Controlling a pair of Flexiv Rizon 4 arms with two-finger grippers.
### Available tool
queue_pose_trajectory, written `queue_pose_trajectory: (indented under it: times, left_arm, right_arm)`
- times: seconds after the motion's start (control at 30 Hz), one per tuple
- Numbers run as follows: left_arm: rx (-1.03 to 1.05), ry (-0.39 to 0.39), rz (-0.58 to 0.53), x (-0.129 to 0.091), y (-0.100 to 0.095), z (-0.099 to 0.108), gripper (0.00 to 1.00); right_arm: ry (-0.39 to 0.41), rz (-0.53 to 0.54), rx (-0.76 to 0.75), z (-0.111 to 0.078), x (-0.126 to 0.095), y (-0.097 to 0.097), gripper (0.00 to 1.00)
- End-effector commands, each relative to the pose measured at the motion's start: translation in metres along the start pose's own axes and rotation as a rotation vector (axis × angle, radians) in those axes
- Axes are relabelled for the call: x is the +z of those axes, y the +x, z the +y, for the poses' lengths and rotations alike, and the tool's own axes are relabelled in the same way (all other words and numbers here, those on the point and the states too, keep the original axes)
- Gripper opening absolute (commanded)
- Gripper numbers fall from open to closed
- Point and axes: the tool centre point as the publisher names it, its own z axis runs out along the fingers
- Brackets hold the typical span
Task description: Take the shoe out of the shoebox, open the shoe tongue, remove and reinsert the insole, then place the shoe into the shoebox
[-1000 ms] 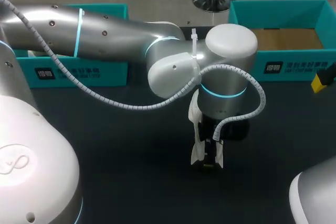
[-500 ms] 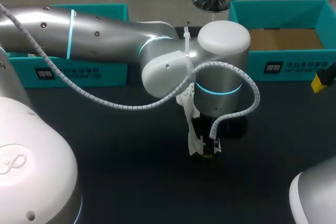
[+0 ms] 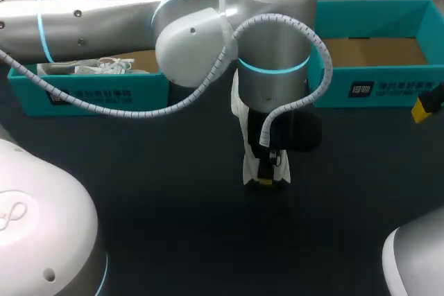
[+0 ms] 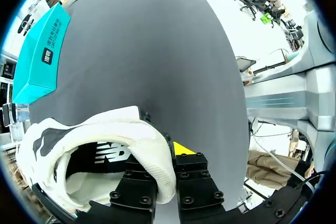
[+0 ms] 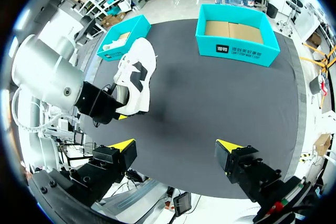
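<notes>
Over the black table (image 3: 139, 206), between a teal shoebox (image 3: 374, 88) and a second shoebox (image 3: 90, 95), the left gripper (image 4: 165, 163) clenched the white sneaker (image 4: 105, 129) by its heel collar, with one finger inside and one outside. The right gripper (image 5: 175, 148) hung well apart, its fingers spread wide and holding nothing.

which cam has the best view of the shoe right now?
Right wrist view: the whole shoe shows side-on, held by the left gripper. Left wrist view shows its collar and opening up close. Head view: mostly hidden behind the left arm, white edges only.
</notes>
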Motion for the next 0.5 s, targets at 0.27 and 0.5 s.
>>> queue_pose_trajectory:
  times: [0.27, 0.5]
  left_arm:
    - [0.069, 0.036, -0.028, -0.073, 0.016, 0.023, 0.0]
    - [0.071, 0.038, -0.052, -0.072, 0.019, 0.021, 0.0]
  right_arm:
    - [0.006, -0.001, 0.001, 0.003, -0.001, 0.0, 1.0]
    - [0.006, -0.001, 0.001, 0.003, -0.001, 0.0, 1.0]
